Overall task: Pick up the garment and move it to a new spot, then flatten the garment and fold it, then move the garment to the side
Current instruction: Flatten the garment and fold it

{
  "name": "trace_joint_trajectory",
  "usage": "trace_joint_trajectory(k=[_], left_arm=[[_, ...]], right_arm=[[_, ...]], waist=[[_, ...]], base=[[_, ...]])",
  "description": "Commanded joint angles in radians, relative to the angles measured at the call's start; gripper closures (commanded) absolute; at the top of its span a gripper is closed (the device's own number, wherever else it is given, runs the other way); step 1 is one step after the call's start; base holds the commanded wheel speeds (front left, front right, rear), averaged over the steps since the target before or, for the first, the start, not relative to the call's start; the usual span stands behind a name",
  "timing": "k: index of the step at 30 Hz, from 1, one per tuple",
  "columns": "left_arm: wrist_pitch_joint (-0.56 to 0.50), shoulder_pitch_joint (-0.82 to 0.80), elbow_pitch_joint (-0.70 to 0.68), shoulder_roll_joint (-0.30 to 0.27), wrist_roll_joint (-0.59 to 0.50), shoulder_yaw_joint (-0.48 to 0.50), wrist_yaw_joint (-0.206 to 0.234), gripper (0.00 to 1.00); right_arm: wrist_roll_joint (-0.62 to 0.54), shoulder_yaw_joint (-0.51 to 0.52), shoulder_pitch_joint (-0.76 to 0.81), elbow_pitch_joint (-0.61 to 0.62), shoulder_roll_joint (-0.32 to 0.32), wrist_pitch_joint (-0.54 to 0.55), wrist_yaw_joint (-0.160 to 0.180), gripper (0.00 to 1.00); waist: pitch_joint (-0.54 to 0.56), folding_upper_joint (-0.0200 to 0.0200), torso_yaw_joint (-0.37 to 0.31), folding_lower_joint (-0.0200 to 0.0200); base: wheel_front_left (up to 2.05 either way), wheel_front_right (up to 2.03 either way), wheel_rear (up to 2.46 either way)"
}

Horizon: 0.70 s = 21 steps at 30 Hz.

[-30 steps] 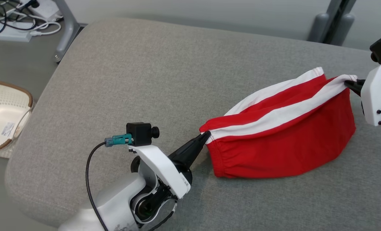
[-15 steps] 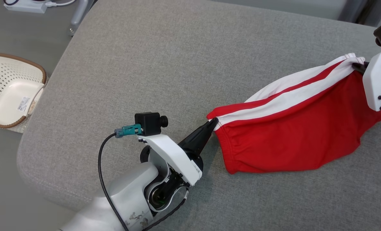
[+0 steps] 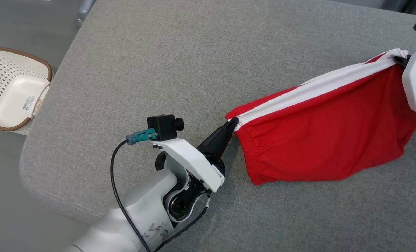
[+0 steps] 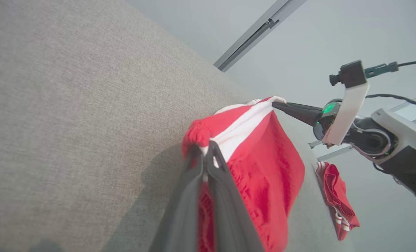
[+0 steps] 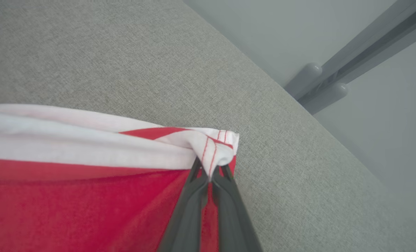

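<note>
The red shorts (image 3: 319, 140) with the white side stripe hang stretched between the two grippers over the right part of the grey padded cushion (image 3: 159, 52), and their lower edge sags down and seems to touch the cushion fabric. The left gripper (image 3: 231, 125) is clamped on the corner by the gathered edge at the near-left end, and the right gripper (image 3: 402, 60) is pinched together on the bunched white corner at the far-right end. Each grip takes only a small bit of cloth at the very tips, so I judge the main risk is that one corner slips out if the arms pull further apart or move at unequal speed; the shorts would then drop in a heap and the flattening must begin again. During lowering, the sagging edge may drag and fold under itself. A second red garment (image 4: 337, 201) lies further to the right on the cushion, and the shorts should not land on it
</note>
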<state>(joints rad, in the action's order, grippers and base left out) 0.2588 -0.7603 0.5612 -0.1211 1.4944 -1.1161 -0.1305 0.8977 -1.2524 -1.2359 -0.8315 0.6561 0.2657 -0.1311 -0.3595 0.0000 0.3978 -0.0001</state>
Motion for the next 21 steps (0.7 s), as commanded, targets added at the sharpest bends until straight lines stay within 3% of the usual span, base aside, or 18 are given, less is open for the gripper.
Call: trace_joint_trajectory(k=[1, 3, 4, 5, 10, 11, 12, 13, 14, 21], left_arm=[[0.005, -0.017, 0.004, -0.004, -0.007, 0.006, 0.0, 1.0], [0.005, -0.021, 0.011, 0.002, -0.008, 0.007, 0.0, 1.0], [0.005, -0.024, 0.014, 0.005, -0.01, 0.008, 0.0, 1.0], [0.006, -0.028, 0.016, 0.007, -0.011, 0.01, 0.0, 1.0], [0.007, -0.036, 0.043, 0.017, -0.024, 0.013, 0.0, 1.0], [0.007, -0.037, 0.057, 0.02, -0.033, 0.02, 0.0, 0.7], [0.007, -0.036, 0.063, 0.022, -0.038, 0.02, 0.0, 0.6], [0.007, -0.036, 0.072, 0.022, -0.045, 0.017, 0.0, 0.36], [0.006, -0.038, 0.082, 0.021, -0.053, 0.017, 0.0, 0.0], [0.007, -0.023, 0.17, 0.028, -0.149, 0.088, 0.0, 0.0]], right_arm=[[0.001, -0.001, -0.012, -0.007, 0.001, -0.009, 0.001, 1.0], [0.002, -0.007, -0.019, -0.017, -0.002, -0.018, 0.001, 1.0], [-0.006, -0.008, -0.026, -0.022, -0.002, -0.035, 0.001, 0.7], [-0.009, -0.008, -0.034, -0.03, -0.003, -0.052, 0.001, 0.0], [-0.011, -0.015, -0.044, -0.069, -0.014, -0.075, 0.001, 0.0], [-0.023, -0.018, -0.048, -0.086, -0.021, -0.082, 0.001, 0.0], [-0.026, -0.019, -0.046, -0.096, -0.025, -0.083, 0.001, 0.0], [-0.031, -0.02, -0.045, -0.108, -0.028, -0.084, 0.001, 0.0], [-0.036, -0.02, -0.045, -0.124, -0.03, -0.084, 0.001, 0.0], [-0.05, -0.018, -0.019, -0.231, -0.054, -0.115, 0.001, 0.0]], waist=[[-0.004, 0.0, 0.0, 0.0001], [-0.012, 0.0, 0.001, 0.0001], [-0.015, 0.0, 0.002, 0.0001], [-0.019, 0.0, 0.003, 0.0001], [-0.03, 0.0, -0.002, 0.0001], [-0.03, 0.0, -0.007, 0.0001], [-0.029, 0.0, -0.01, 0.0001], [-0.026, 0.0, -0.014, 0.0001], [-0.022, 0.0, -0.017, 0.0001], [0.028, 0.0, -0.042, 0.0001]], base=[[0.0, 0.0, 0.0], [0.0, 0.0, 0.0], [0.0, 0.0, 0.0], [0.0, 0.0, 0.0], [0.0, 0.0, 0.0], [0.0, 0.0, 0.0], [0.0, 0.0, 0.0], [0.0, 0.0, 0.0], [0.0, 0.0, 0.0], [0.0, 0.0, 0.0]])
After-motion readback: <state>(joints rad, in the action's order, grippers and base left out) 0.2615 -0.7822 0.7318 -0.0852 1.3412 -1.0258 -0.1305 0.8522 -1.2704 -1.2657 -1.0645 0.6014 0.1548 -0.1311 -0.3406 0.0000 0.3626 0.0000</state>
